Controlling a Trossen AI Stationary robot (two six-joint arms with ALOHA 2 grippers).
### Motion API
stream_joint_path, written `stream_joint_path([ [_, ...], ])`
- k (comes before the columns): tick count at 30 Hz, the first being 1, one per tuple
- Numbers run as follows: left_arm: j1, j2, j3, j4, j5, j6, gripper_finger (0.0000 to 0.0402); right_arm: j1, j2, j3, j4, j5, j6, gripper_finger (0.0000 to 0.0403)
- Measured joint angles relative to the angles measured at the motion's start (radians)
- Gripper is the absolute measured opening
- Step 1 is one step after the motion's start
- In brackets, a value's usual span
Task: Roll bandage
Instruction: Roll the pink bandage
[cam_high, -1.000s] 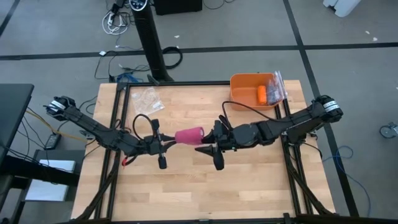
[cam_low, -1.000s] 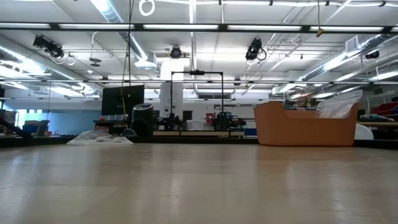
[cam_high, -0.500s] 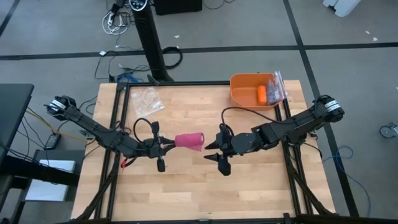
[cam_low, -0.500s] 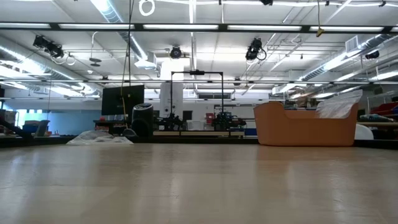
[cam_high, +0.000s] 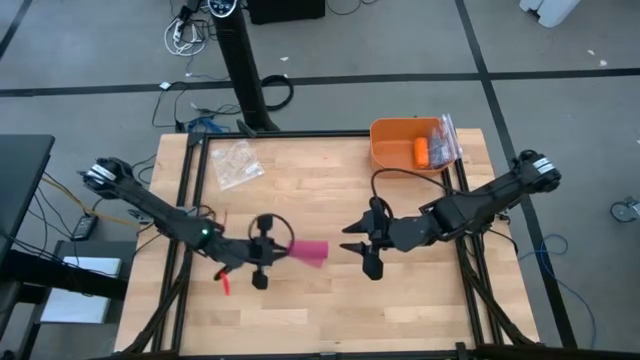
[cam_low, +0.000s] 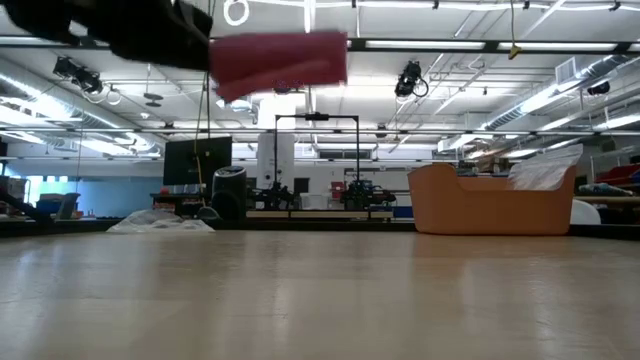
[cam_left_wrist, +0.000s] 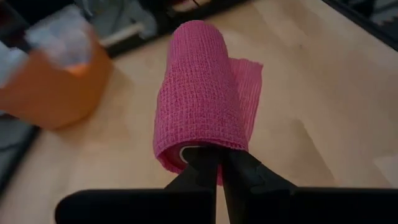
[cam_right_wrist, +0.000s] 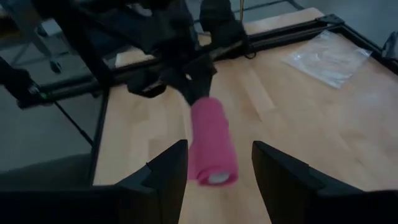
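Observation:
The bandage (cam_high: 309, 252) is a magenta-pink roll held in the air over the table's middle. It shows high in the low view (cam_low: 281, 60), clear of the tabletop. My left gripper (cam_high: 284, 250) is shut on the roll's left end. A short loose tail (cam_left_wrist: 249, 78) hangs off the roll's near side. My right gripper (cam_high: 358, 250) stands open a little to the right of the roll and touches nothing. In its wrist view its two fingers (cam_right_wrist: 166, 171) stand either side of the roll (cam_right_wrist: 211, 143), short of it. My left gripper pinches the rim of the roll's near end (cam_left_wrist: 198, 150) between its two shut fingers (cam_left_wrist: 239, 174). The fingers come from the table's left, slanting slightly down, and lie along the roll. The roll sticks straight out ahead of the fingertips, lifted clear of the table.
An orange bin (cam_high: 392, 140) at the table's far right holds a small orange roll (cam_high: 421, 152) and a clear bag (cam_high: 446, 138). Another clear plastic bag (cam_high: 236, 162) lies at the far left. Bare wood stretches along the near side.
My left gripper has sunk and moved toward the table's near edge with the roll, which now shows in the low view. My right gripper, earlier at the roll's right end, has drawn away toward the table's right and stands apart from it.

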Motion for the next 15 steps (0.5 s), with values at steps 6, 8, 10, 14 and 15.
stream_joint_path([
  [6,0.003,0.192,0.0,0.096,0.029,-0.037,0.0012,-0.001,0.017,-0.001,-0.013,0.005,-0.009,0.0185],
  [8,0.007,0.252,0.0,0.126,0.029,-0.036,0.0012,-0.001,0.018,-0.001,-0.018,0.005,-0.009,0.0185],
  [10,0.017,0.314,0.0,0.164,0.03,-0.034,0.0012,-0.001,0.019,-0.001,-0.023,0.005,-0.009,0.0185],
  [14,0.04,0.427,0.001,0.264,0.042,-0.028,0.0012,-0.001,0.019,-0.001,-0.027,0.006,-0.009,0.0185],
  [15,0.045,0.456,0.002,0.279,0.046,-0.028,0.0012,-0.001,0.019,-0.001,-0.027,0.006,-0.01,0.0185],
])
